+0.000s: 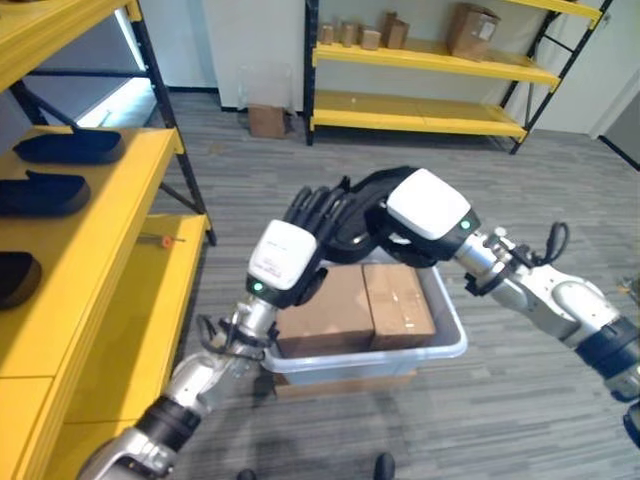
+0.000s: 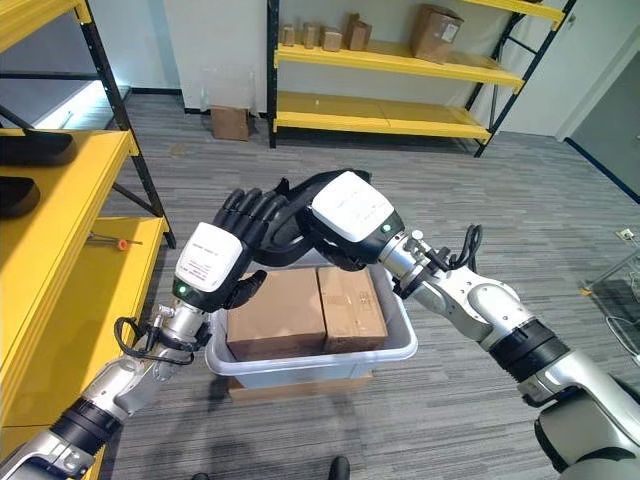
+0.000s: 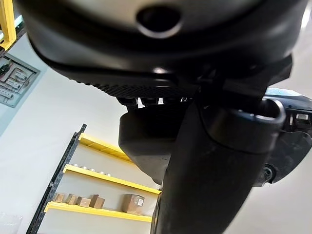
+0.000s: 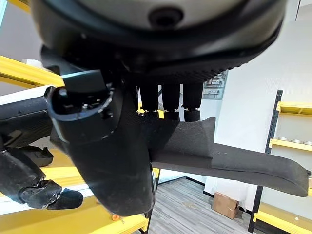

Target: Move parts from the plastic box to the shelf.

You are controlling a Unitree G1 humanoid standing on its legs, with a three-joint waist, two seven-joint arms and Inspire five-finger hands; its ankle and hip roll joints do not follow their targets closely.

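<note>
Left hand (image 2: 215, 262) open, right hand (image 2: 345, 215) curls fingers round the black part (image 4: 229, 163); keep it level toward the yellow shelf (image 2: 70, 250).

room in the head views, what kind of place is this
Probably a warehouse or storeroom. Yellow metal shelving along the far wall holds cardboard boxes, a nearer yellow shelf carries dark parts, and a plastic box sits on a cardboard box on the grey plank floor.

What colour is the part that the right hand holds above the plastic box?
Black part; it shows best in the right wrist view.
</note>
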